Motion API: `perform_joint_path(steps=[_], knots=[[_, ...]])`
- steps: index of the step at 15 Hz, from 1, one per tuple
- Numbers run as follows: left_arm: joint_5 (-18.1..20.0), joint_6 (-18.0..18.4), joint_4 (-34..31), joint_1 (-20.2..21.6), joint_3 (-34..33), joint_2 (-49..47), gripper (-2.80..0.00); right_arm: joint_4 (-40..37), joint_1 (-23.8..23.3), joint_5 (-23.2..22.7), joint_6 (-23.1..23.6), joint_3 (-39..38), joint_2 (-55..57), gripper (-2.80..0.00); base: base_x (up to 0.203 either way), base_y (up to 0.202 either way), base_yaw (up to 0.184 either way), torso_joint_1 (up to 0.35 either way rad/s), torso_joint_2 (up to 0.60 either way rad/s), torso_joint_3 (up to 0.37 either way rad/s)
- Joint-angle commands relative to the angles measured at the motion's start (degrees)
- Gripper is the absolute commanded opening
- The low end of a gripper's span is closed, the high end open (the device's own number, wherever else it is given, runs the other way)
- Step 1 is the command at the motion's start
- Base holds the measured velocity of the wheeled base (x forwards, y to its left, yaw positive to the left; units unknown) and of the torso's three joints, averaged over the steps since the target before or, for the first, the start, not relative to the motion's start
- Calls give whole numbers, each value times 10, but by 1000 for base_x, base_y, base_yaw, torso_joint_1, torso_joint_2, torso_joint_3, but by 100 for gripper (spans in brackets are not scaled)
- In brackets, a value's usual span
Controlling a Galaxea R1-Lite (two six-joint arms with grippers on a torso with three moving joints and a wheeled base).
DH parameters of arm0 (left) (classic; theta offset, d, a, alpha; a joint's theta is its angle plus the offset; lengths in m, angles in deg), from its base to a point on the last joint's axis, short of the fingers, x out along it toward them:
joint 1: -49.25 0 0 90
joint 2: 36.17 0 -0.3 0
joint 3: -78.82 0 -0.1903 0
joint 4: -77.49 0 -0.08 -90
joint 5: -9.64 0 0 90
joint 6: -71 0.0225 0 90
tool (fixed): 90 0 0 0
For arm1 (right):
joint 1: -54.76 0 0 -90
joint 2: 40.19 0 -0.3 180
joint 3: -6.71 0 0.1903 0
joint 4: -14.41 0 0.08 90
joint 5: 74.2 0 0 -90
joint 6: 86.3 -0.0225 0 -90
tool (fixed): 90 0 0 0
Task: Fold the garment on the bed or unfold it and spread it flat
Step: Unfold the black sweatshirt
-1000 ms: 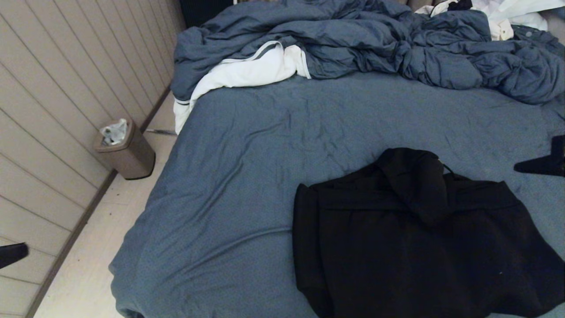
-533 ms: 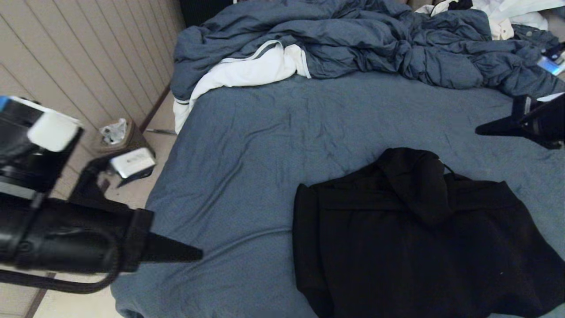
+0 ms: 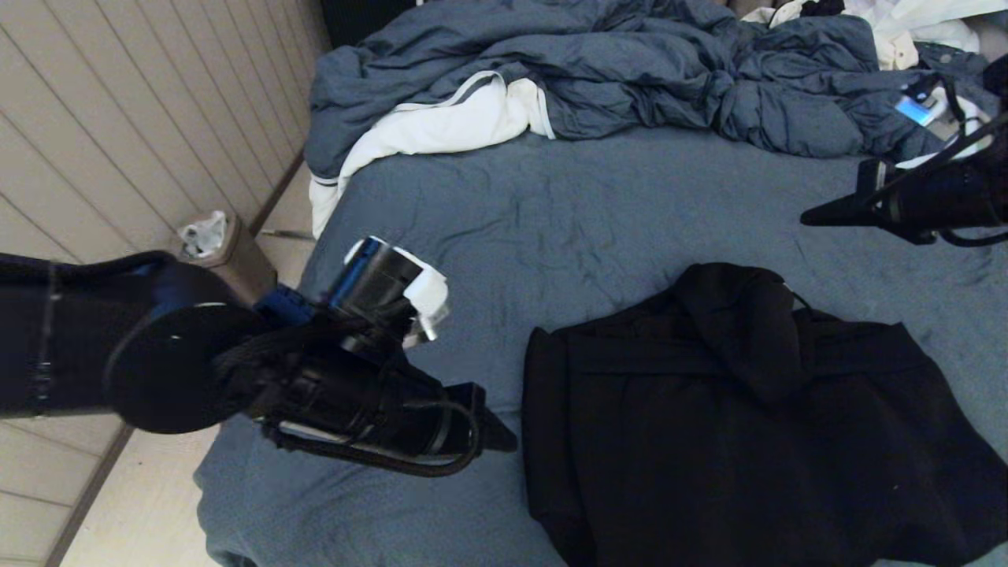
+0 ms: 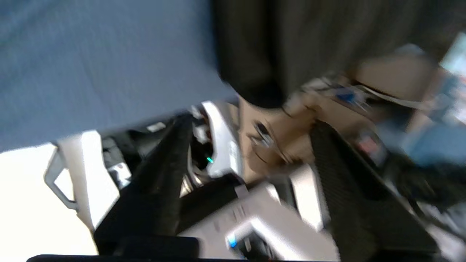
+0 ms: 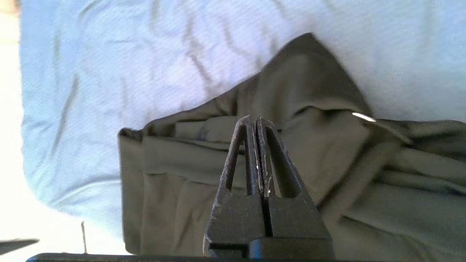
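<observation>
The black hoodie (image 3: 740,425) lies partly folded on the near right of the bed (image 3: 488,213), hood (image 3: 736,315) towards the far side. In the right wrist view the hoodie (image 5: 182,171) fills the space below the fingers. My left gripper (image 3: 500,437) hangs just left of the hoodie's left edge. In the left wrist view that gripper (image 4: 251,123) is open and empty, with the hoodie (image 4: 262,47) beyond it. My right gripper (image 3: 807,218) is in the air beyond the hoodie's far right corner, and the right wrist view shows it (image 5: 253,118) shut on nothing.
A rumpled blue-grey duvet (image 3: 630,71) and a white cloth with grey trim (image 3: 441,126) lie across the far side of the bed. More pale clothes (image 3: 906,24) sit at the far right. A brown bin (image 3: 224,268) stands on the floor by the panelled wall.
My left arm has swung in from the left edge to the hoodie's left side. The right gripper has moved leftwards and farther back over the sheet. The hoodie has not moved.
</observation>
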Motion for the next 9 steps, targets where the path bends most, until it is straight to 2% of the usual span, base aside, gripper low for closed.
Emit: perform_joint_path(steps=[1, 7, 9], knots=[[-26, -4, 2, -6, 28, -63, 0, -1, 1, -12, 1, 6, 11, -280, 0, 0, 0, 0, 0, 0], [-102, 1, 91, -24, 74, -165, 0, -3, 1, -30, 3, 14, 12, -280, 0, 0, 0, 0, 0, 0], [-107, 3, 126, -26, 91, -197, 0, -4, 1, -29, 4, 13, 11, -280, 0, 0, 0, 0, 0, 0]])
